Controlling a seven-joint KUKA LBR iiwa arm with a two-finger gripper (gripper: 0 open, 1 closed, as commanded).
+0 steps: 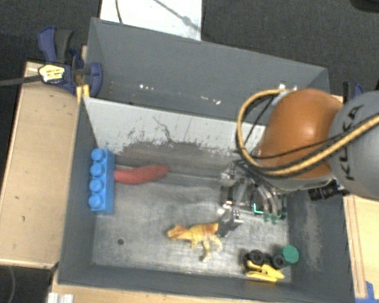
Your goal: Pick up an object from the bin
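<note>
Seeing the gripper [230, 220] low in the bin [145, 208], mid-floor and toward the near wall, just beside the right-hand end of a small orange-yellow toy dinosaur [195, 235]. We can't tell whether the gripper is spread or pressed together, because the wrist hardware and the orange cover [299, 132] block the view. We also can't tell whether it's touching the toy or just above it. Nothing is visibly pinched, so we're not calling it a hold.

The dinosaur lies on its side on bare floor, apart from everything else. A black-and-yellow toy [262, 265] and a green round cap [290, 254] sit toward the near right corner. A blue studded block [101, 181] lies along the left wall, and a red sausage-shaped piece [140, 174] lies near the back wall.

Our read on risks:
- The gripper sits over the toy's end, not its middle. Closing there likely catches only a thin bit such as the tail or head, and the toy swings or drops on lift.
- The toy is light with an uneven outline. One-sided contact probably shoves it along the floor instead of trapping it.
- It lies flat and low. Going deep enough for a proper bite risks the tips scraping the bin floor.
- Drifting right could nudge the black-and-yellow toy. We rate that unlikely, since there's a clear gap.

We'd recentre over the body before closing.
</note>
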